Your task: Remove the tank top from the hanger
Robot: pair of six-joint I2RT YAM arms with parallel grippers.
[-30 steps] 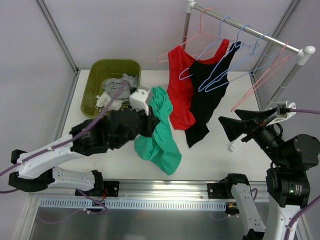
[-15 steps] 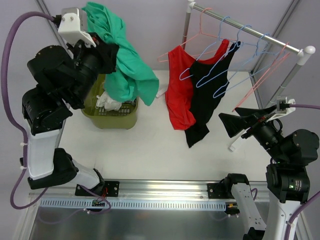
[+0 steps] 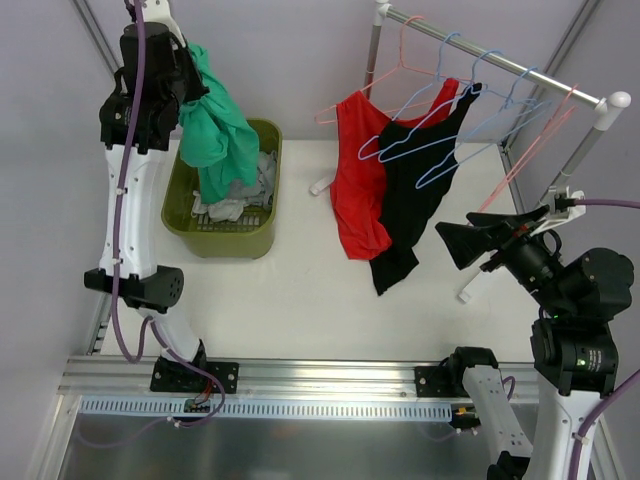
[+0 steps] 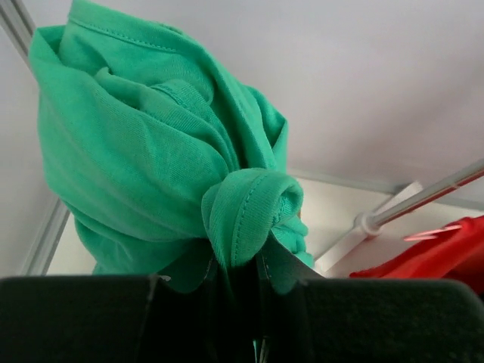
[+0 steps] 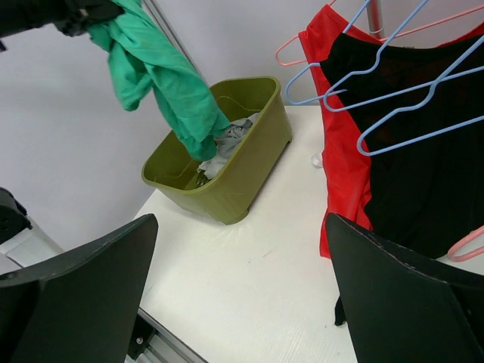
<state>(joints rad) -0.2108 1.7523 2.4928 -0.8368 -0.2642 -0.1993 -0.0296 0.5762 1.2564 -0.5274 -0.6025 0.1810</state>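
Observation:
A green tank top (image 3: 215, 130) hangs bunched from my left gripper (image 3: 188, 72), which is raised high over the olive basket (image 3: 225, 240). In the left wrist view the gripper (image 4: 242, 266) is shut on a rolled hem of the green fabric (image 4: 151, 151). The cloth's lower end dips into the basket (image 5: 242, 181). A red tank top (image 3: 355, 170) and a black tank top (image 3: 415, 190) hang on hangers (image 3: 440, 150) from the rail (image 3: 500, 65). My right gripper (image 3: 480, 240) stands open and empty, right of the black top, its fingers (image 5: 83, 287) wide apart.
The basket holds grey and white clothes (image 3: 240, 195). Several bare blue and pink hangers (image 3: 540, 120) hang on the rail, whose post foot (image 3: 320, 186) stands on the white table (image 3: 300, 290). Enclosure walls stand at the left and back.
My left arm has swung up and left from the table's middle to above the basket, carrying the green tank top. The right arm has barely moved.

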